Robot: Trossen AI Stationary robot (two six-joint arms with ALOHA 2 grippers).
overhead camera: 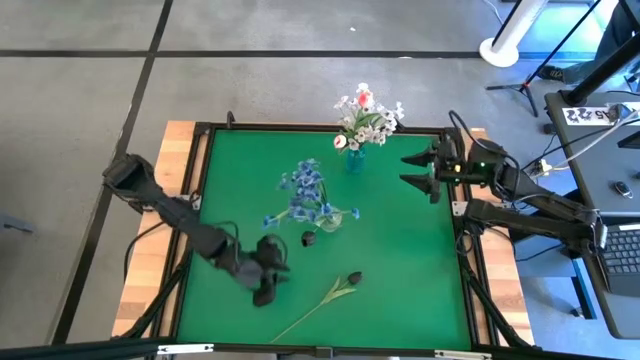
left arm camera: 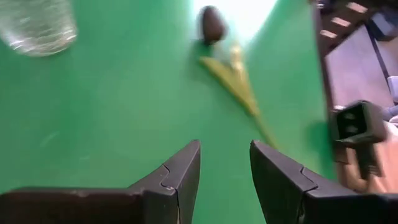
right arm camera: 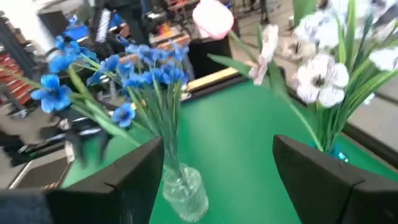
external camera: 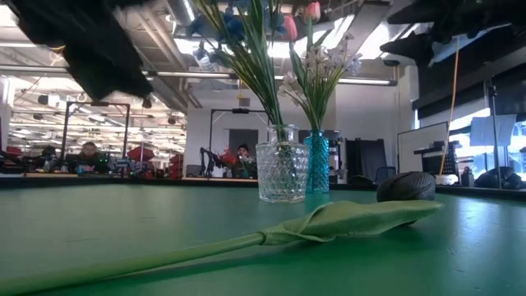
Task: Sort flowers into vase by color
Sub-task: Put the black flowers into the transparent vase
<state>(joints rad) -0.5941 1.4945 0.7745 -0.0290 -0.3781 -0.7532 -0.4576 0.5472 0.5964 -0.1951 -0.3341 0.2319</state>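
The left gripper (overhead camera: 268, 290) hovers low over the near-left part of the green desk (overhead camera: 400, 260), its two dark fingers (left arm camera: 180, 174) spread apart with nothing between them. Just to its right lies a dark tulip (overhead camera: 352, 278), flat on the desk. Its long axis runs diagonally: the near-black head points toward the right and far side, and the thin green stalk (overhead camera: 300, 320) trails back toward the near edge, with a folded leaf (external camera: 353, 220) beside the head. In the left wrist view the same tulip (left arm camera: 212, 25) sits ahead of the open fingers and apart from them, its stalk slanting off to one side.

A little farther in, near the middle of the desk, a second dark tulip head (overhead camera: 309, 239) leans out of a clear glass vase (overhead camera: 330, 218) that holds the blue flowers (overhead camera: 305, 185), their stems upright and fanning out. Beyond it, at the far edge, a teal vase (overhead camera: 355, 158) holds the white flowers (overhead camera: 375, 120) with a pink tulip (overhead camera: 364, 97) among them.

The right gripper (overhead camera: 420, 168) waits at the far-right side of the desk, just right of the teal vase, released and empty, its fingers (right arm camera: 317, 180) wide apart and aimed toward the two vases.
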